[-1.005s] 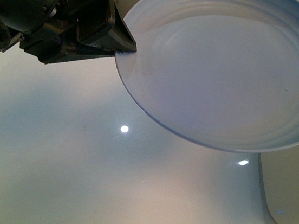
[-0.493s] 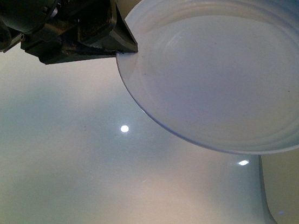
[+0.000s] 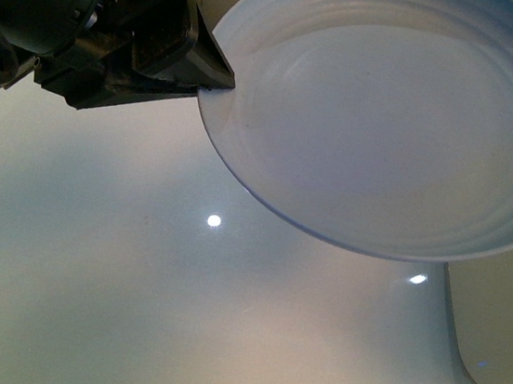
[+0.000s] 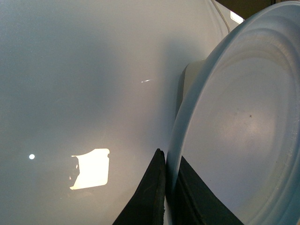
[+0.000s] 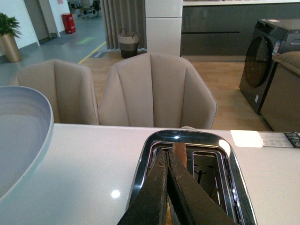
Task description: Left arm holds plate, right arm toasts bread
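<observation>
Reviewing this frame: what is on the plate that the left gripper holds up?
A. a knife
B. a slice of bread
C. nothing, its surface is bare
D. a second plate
C: the plate, clamped at its rim by the left gripper, shows only its bare ringed surface in both the front and left wrist views.

The tabletop (image 3: 130,308) is looked down on closely from the front view, the plate (image 3: 387,124) filling the upper right; the plate is shared by both wrist views.
</observation>
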